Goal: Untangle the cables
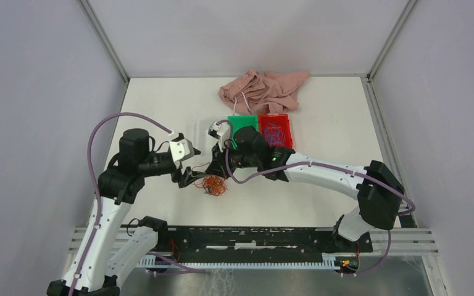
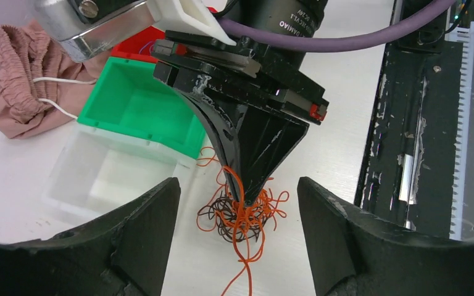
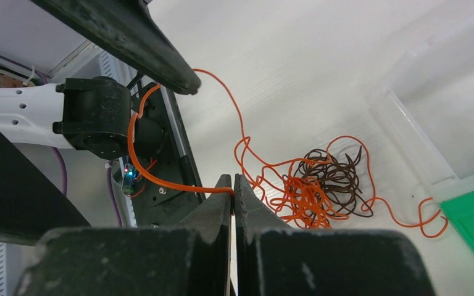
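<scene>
- Strand-pulling is the step in hand, by my read. The cables (image 1: 215, 185) lie in one knot on the table (image 1: 160, 111), orange wound through dark brown, so nothing is sorted yet.
- Just left of the knot comes the left gripper (image 1: 188, 177), its jaws standing wide apart and clamping nothing. The right wrist view shows an orange loop running between those open jaws. It hangs free there, not pinched.
- At the knot itself, a loose orange end trails off toward the bins, while the brown core sits tight in the middle.
- Right on top of the knot is the right gripper (image 3: 233, 185), jaws pressed together with a single orange strand nipped at the very tips.
- The next move, I'd say, calls for the left jaws to close on the knot or on that loop. Then the two arms can draw apart slowly, so the orange slides out rather than cinching the brown tighter.
- Beyond the knot on the far side stand a clear bin (image 2: 99, 179), then a green bin (image 1: 242, 122) and a red bin (image 1: 276, 131). They are likely where the freed strands go.
</scene>
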